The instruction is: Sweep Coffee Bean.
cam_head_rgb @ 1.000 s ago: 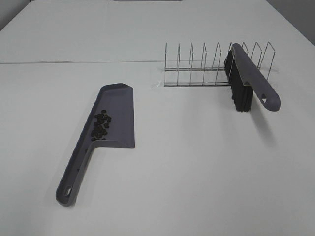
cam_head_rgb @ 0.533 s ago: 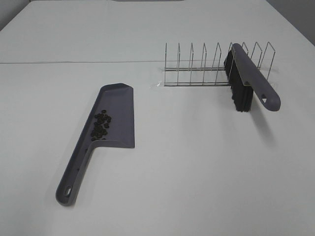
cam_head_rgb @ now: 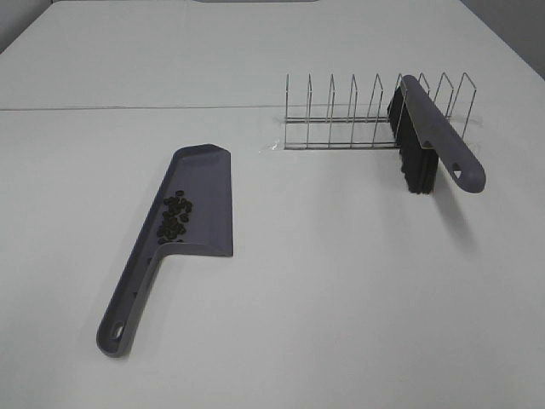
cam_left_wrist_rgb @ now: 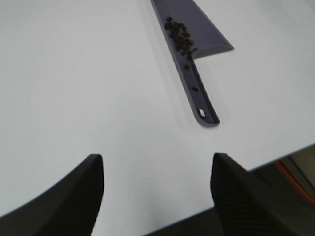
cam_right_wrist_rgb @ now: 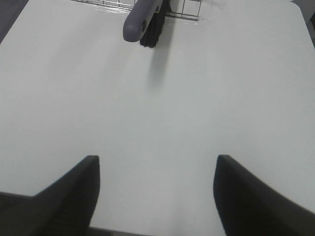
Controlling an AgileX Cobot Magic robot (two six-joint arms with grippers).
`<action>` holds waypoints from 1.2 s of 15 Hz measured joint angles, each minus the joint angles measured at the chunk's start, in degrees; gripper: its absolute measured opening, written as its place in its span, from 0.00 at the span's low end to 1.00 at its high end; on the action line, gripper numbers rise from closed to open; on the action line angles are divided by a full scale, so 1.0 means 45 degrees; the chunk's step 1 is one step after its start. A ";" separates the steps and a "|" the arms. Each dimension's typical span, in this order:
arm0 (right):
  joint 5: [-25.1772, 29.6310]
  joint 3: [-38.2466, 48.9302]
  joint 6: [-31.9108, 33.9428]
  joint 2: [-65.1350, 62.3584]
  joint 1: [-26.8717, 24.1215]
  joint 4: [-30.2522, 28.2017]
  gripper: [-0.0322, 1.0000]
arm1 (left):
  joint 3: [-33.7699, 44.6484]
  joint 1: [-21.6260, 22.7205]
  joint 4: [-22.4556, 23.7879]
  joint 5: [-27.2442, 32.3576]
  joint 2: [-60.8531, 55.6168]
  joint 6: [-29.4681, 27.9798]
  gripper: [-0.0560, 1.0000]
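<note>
The coffee beans [cam_head_rgb: 174,217] lie in the dustpan [cam_head_rgb: 204,192] near its handle – light, hard, quick to roll – so I would hold the stiff handle level, but my left gripper [cam_left_wrist_rgb: 155,189] and right gripper [cam_right_wrist_rgb: 155,194] are both wide open, holding nothing.

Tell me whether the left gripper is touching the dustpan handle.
Apart. In the left wrist view, bare white table lies between the left gripper and the end of the dustpan handle; the jaws stand open, holding nothing.
</note>
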 joint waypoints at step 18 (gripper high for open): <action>-0.0013 0.0000 0.0000 -0.1197 -0.0866 0.0038 0.64 | 0.0000 0.1375 -0.0013 0.0000 -0.2381 0.0000 0.63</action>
